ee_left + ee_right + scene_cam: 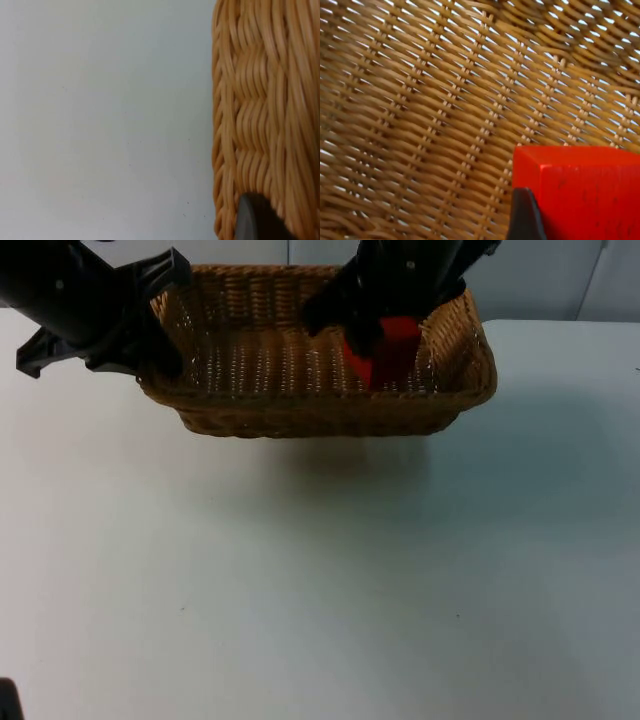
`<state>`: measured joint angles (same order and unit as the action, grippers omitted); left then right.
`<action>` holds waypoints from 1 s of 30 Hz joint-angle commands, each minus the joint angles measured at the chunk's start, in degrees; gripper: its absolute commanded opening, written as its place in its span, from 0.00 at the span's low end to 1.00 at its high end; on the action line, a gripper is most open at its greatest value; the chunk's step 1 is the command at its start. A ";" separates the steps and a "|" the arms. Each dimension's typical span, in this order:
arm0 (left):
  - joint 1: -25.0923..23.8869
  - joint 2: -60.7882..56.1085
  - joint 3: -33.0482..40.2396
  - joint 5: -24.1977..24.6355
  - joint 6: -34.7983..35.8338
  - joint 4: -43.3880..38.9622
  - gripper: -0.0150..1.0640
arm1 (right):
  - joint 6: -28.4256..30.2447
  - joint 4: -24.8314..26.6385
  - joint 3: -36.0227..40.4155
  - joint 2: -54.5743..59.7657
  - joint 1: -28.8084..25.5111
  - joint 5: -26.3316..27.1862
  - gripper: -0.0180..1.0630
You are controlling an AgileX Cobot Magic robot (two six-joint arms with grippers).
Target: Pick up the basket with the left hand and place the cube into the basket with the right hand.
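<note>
At the frame's upper left, the left hand (150,335) was clamped on the wicker basket (320,410) rim, held above the desk (320,590). The right hand (375,335), upper centre, gripped the red cube (390,352) inside it. The cube looked rigid and light, best held by 2 opposite flat faces.

The left gripper (160,350) sits at the wicker basket (320,410) at its left end; its fingertips are masked by the arm's own body and the rim, so finger position cannot be determined. In the left wrist view the basket (265,115) wall is cut off by the frame edge. The right gripper (375,340) covers the upper part of the red cube (390,355) in the top view, and its finger spacing is not discernible. In the right wrist view the cube (585,190) runs out of frame, one black fingertip (525,215) overlapping its face.
</note>
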<state>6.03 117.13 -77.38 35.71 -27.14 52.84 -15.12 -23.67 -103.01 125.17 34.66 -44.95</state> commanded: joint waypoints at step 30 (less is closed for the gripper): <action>0.14 -0.80 -0.55 -0.50 0.18 1.87 0.01 | -10.23 -7.93 -0.60 -9.71 -2.29 -1.39 0.99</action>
<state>6.03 117.13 -77.38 35.49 -27.25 52.50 -23.62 -29.87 -103.01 117.65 32.94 -45.55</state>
